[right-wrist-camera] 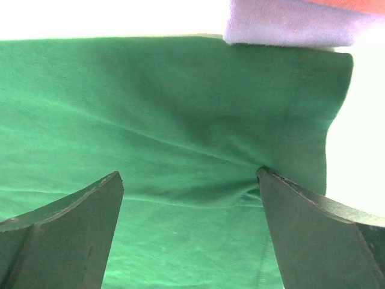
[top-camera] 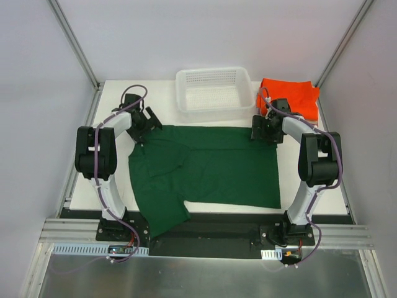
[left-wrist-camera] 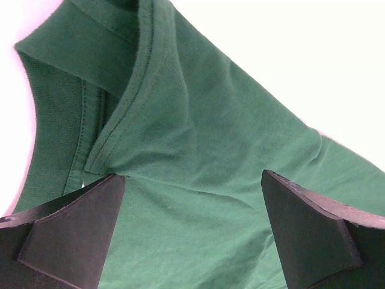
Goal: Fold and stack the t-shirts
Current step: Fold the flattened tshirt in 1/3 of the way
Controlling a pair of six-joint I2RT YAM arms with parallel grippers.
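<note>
The left claw (top-camera: 144, 126) and right claw (top-camera: 264, 132) are both resting, fingers spread apart, on the dark green t-shirt's (top-camera: 217, 167) far edge on the tabletop (top-camera: 164, 93).

White table (top-camera: 166, 94) between pale grey walls (top-camera: 37, 93).

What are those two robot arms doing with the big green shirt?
They are working on a dark green t-shirt spread out on the white table. The left pincer is open over the collar end at the far edge. The right pincer is open over the other far corner. Both are down at the cloth but not closed on it. A folded orange shirt and a lilac one lie at the far right, beside a white basket.
</note>
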